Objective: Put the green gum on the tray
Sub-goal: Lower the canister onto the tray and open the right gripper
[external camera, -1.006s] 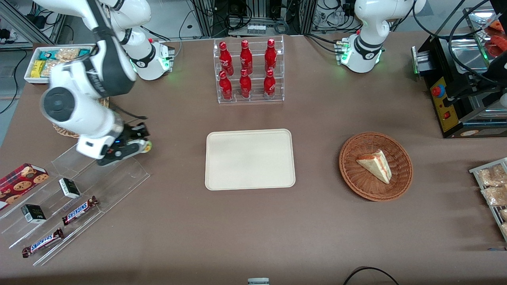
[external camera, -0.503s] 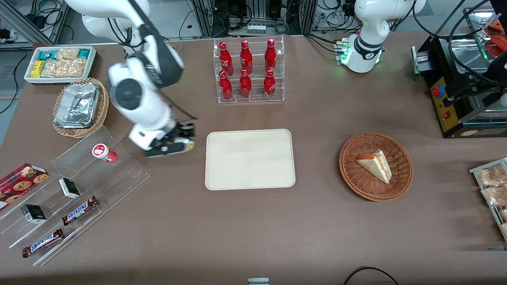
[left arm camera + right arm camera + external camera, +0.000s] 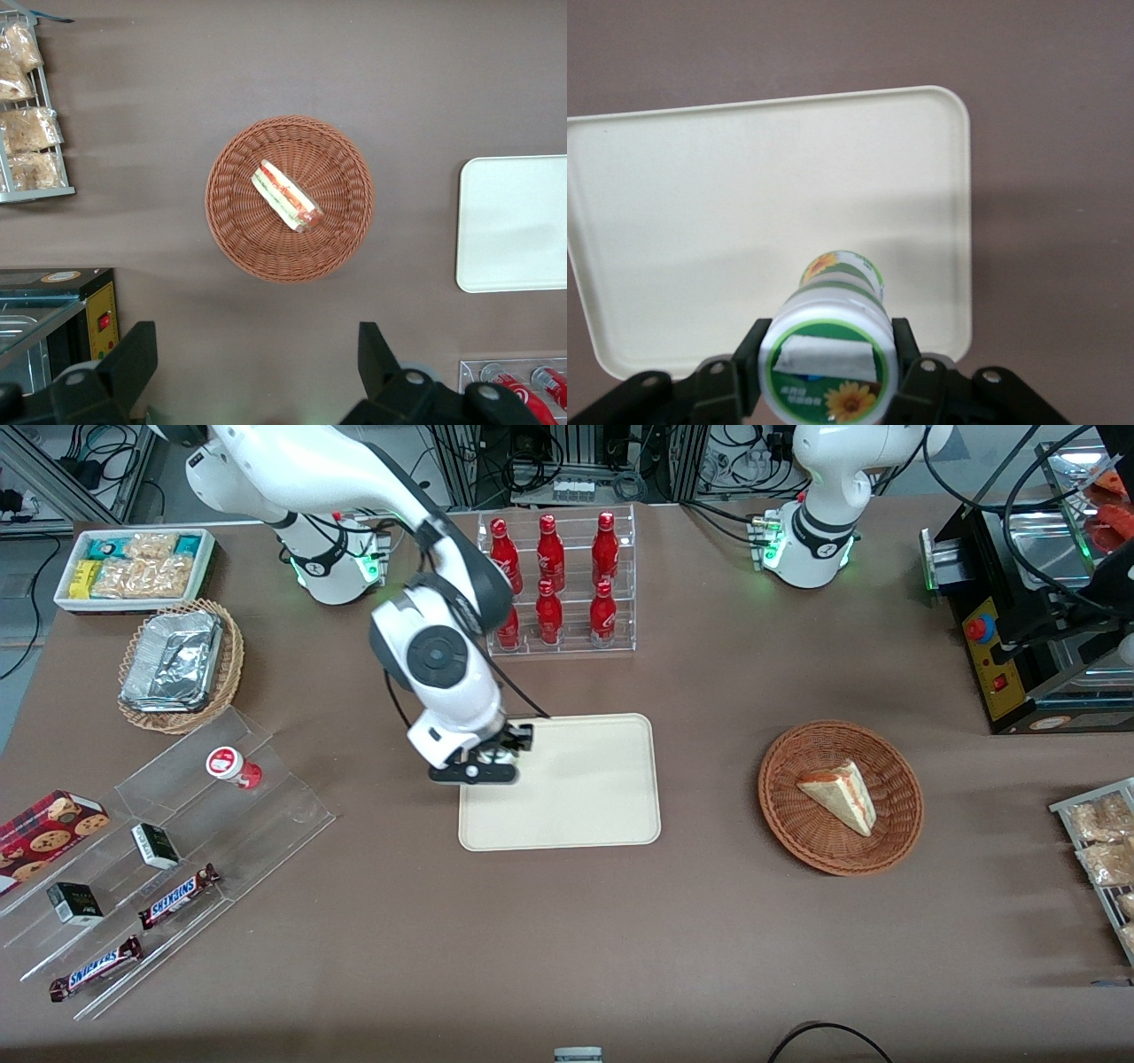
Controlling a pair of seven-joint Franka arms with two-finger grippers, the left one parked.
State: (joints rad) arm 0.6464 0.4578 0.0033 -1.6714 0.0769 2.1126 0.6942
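Observation:
The green gum [image 3: 829, 359], a small canister with a white-rimmed green lid and a sunflower label, is held between my gripper's fingers [image 3: 749, 363]. In the front view my gripper [image 3: 485, 764] hangs over the edge of the cream-beige tray [image 3: 576, 788] that lies toward the working arm's end, and the arm hides most of the gum there. The right wrist view shows the tray [image 3: 744, 195] spread out below the canister, bare. The tray's edge also shows in the left wrist view [image 3: 514, 221].
A red-lidded canister [image 3: 229, 765] stands on a clear stepped rack [image 3: 177, 841] with Snickers bars toward the working arm's end. A rack of red bottles [image 3: 554, 584] stands farther from the camera than the tray. A wicker basket with a sandwich [image 3: 840, 797] lies toward the parked arm's end.
My gripper has carried the green gum from the clear rack across the table to above the tray's edge. The red-lidded canister and foil basket have come into view.

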